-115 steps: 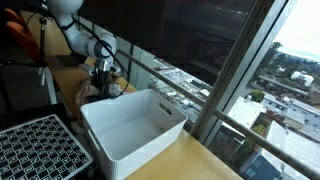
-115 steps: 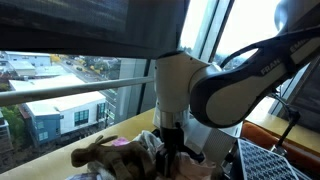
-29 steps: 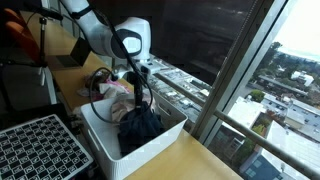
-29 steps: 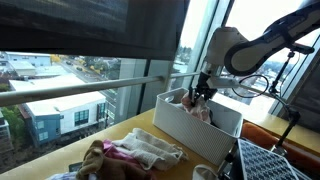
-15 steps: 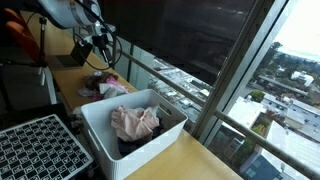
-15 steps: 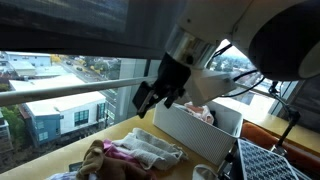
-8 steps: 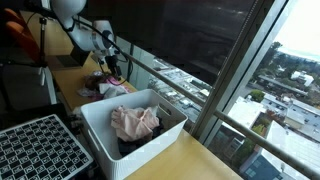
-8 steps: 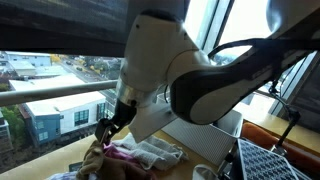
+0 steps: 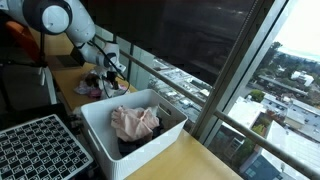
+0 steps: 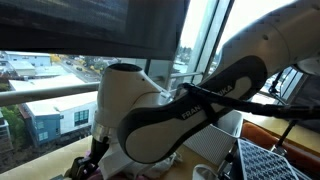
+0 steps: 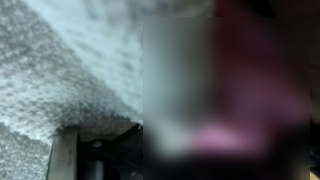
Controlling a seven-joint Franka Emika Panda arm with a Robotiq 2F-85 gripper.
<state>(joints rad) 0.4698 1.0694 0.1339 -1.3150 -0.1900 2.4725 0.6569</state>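
Gripper (image 9: 112, 70) sits low on the pile (image 9: 93, 90) of clothes, just behind the bin (image 9: 150, 145). Jaws spread wide, nothing seen clamped between them.

Wrist view is blurred, with the lens all but buried in cloth: white terry (image 11: 60, 70) on one side, pink fabric (image 11: 250, 110) on the other. Cannot tell which garment the fingers meet.

The bin holds a pink cloth (image 9: 135, 122) over something dark.

Handling, as a judgement:
- The pile is light, limp and not fragile.
- It is not slippery, but it drapes and trails, and neighbouring pieces may snag and come along.
- The terry looks thick and squashy, so it should give a fat fold.
- Best hold is a raised fold or bunched ridge at the pile's top, taken deep between the jaws, not a flat spread or thin hem.
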